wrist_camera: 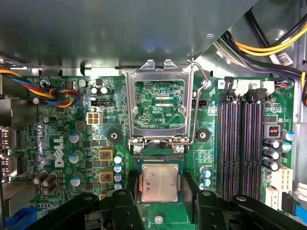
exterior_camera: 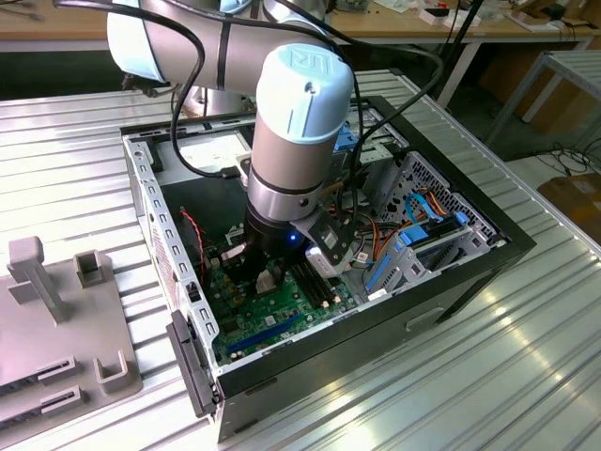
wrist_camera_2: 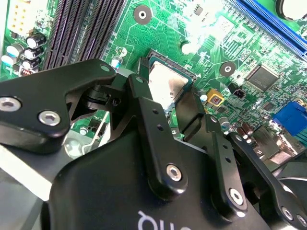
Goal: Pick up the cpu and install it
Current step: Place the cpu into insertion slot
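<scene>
The cpu, a small square chip with a silver-grey top, lies flat in the motherboard socket below the raised metal socket frame. My gripper is straight over it, its black fingers pressed against two opposite sides of the chip, so it is shut on the cpu. In the second wrist view the cpu shows between the fingers of the gripper. In the exterior view the gripper reaches down into the open computer case onto the green motherboard.
The socket's lever stands swung open beside the frame. Long black memory slots run close to the socket. Cable bundles and a drive cage fill the case's far side. A grey fixture sits on the table at the exterior view's left.
</scene>
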You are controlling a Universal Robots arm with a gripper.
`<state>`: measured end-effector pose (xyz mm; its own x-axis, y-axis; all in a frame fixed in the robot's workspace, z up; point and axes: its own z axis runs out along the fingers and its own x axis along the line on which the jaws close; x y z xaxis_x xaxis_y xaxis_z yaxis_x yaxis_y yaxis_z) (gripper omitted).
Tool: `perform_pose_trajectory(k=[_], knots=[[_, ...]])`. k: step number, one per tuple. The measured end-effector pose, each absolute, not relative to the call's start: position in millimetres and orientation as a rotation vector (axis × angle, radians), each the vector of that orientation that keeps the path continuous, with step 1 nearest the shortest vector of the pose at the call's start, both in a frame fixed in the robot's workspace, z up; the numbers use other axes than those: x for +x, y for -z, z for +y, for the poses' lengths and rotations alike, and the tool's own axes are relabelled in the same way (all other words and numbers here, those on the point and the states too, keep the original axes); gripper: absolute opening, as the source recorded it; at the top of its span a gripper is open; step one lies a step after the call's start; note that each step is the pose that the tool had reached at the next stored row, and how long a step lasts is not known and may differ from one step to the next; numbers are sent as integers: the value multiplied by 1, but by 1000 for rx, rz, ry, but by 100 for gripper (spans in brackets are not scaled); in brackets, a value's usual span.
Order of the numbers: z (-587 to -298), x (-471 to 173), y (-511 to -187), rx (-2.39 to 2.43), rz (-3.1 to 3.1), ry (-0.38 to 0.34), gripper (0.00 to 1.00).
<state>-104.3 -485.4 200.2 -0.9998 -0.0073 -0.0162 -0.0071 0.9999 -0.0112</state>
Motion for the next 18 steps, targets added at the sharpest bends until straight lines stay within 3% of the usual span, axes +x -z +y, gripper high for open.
perform_pose_trajectory(k=[18], knots=[[-485, -104, -201, -31, 3125, 18, 47]])
